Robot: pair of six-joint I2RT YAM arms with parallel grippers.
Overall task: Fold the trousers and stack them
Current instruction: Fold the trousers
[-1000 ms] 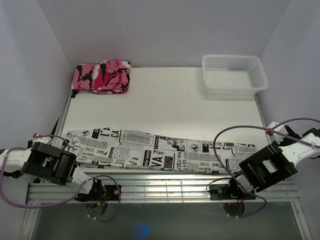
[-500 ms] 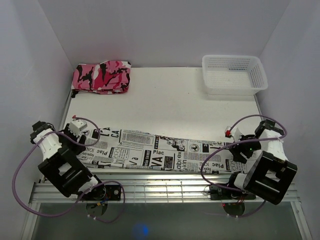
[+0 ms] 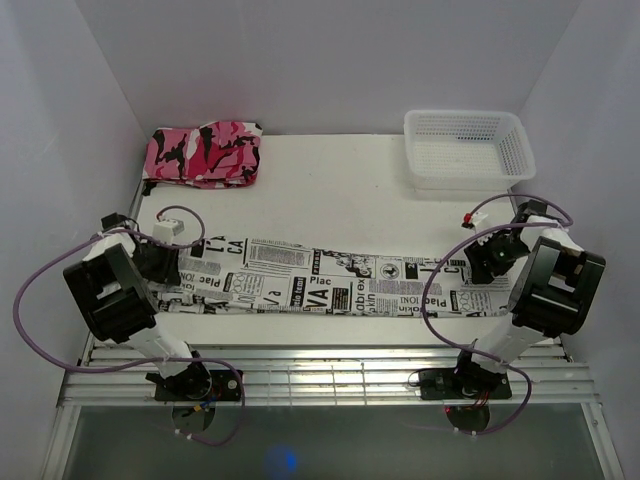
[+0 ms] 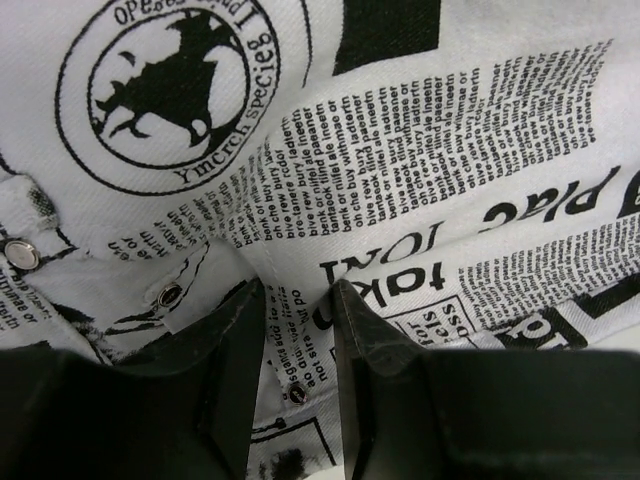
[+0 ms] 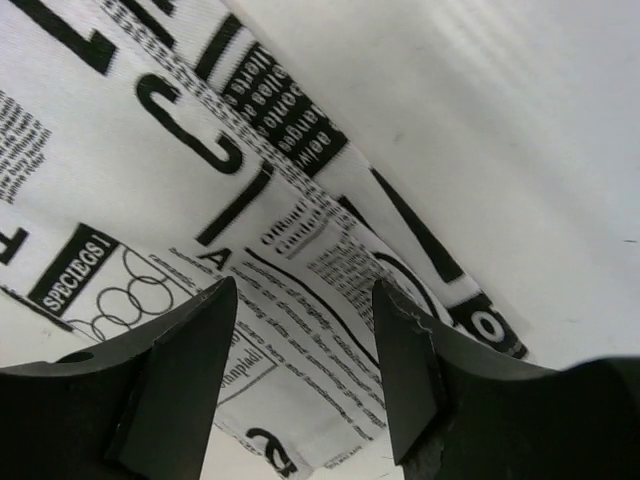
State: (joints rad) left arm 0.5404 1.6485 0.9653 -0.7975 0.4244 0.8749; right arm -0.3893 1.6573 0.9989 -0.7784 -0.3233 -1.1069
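Observation:
The trousers (image 3: 340,285), white with black newspaper print, lie stretched flat left to right across the near half of the table. My left gripper (image 3: 160,262) is down on their left end, by the waistband snaps. In the left wrist view its jaws (image 4: 298,300) stand narrow, pinching a ridge of the printed cloth (image 4: 400,150). At the right end, on the leg hems, sits my right gripper (image 3: 492,262). Its jaws (image 5: 305,300) stand wide apart, straddling flat cloth (image 5: 150,150) close to the hem edge.
A folded pink, black and white camouflage garment (image 3: 205,153) lies at the back left corner. A white mesh basket (image 3: 465,148) stands at the back right. White walls close in three sides. A ribbed metal rail (image 3: 320,375) runs along the front edge.
Both arms swung from the front edge out onto the trousers' two ends, and both pairs of jaws narrowed. The trousers now lie slightly farther from the front rail.

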